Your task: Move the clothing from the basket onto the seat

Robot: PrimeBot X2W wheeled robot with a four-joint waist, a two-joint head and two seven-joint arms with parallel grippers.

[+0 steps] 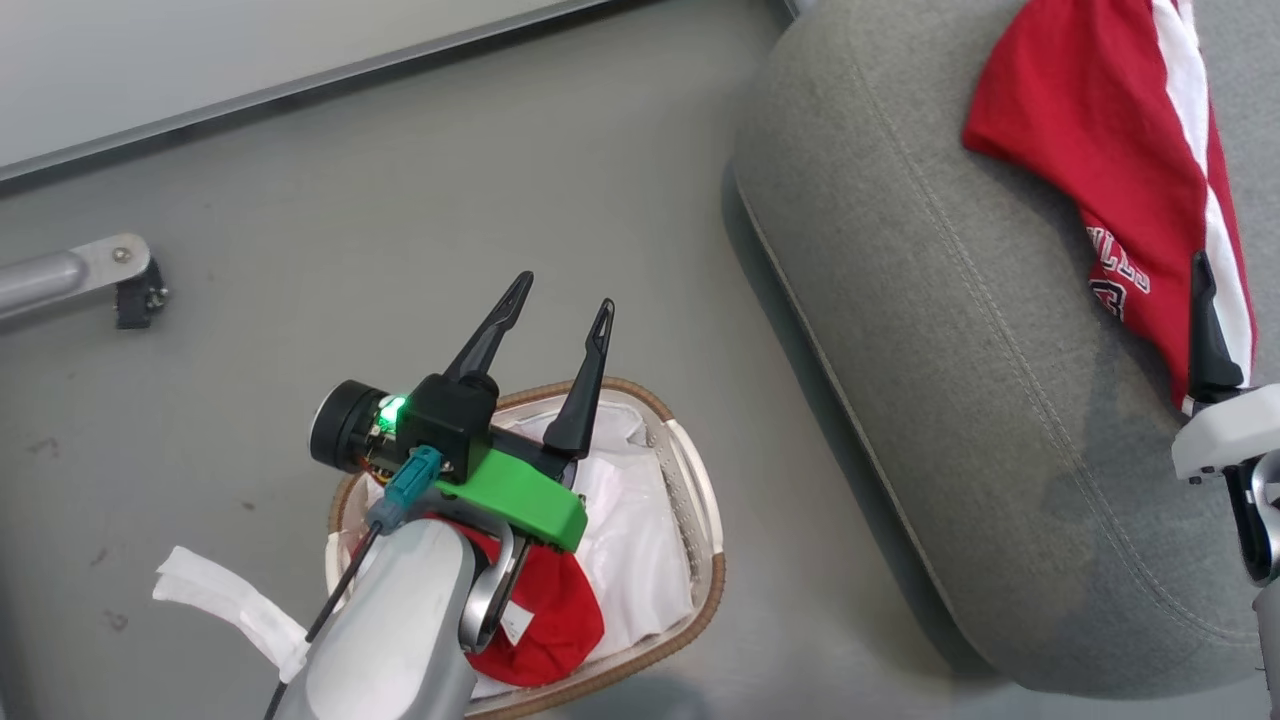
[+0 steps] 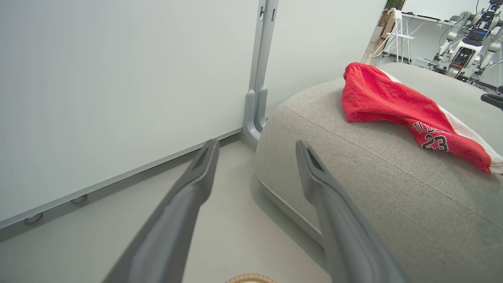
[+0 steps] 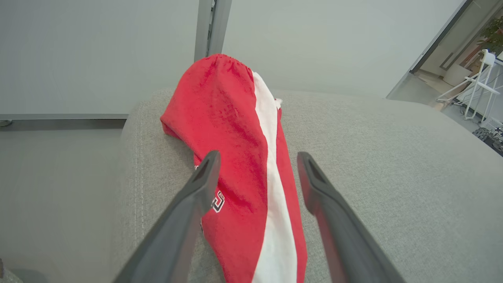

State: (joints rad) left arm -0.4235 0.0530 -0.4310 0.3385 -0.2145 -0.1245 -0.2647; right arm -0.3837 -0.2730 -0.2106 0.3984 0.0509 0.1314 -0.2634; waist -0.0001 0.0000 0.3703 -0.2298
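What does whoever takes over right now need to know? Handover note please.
Left pincer: open, empty, held above the basket, fingers pointing away over the floor.
Right pincer: open, holding nothing, over the sofa with its fingers either side of the red striped garment.
Done: the red striped garment lies on the sofa top, near its rounded end.
Left: a second red garment sits in the basket on white clothing, partly hidden by the left forearm. I cannot tell if more lies under it. Move it and the white clothing to the sofa.
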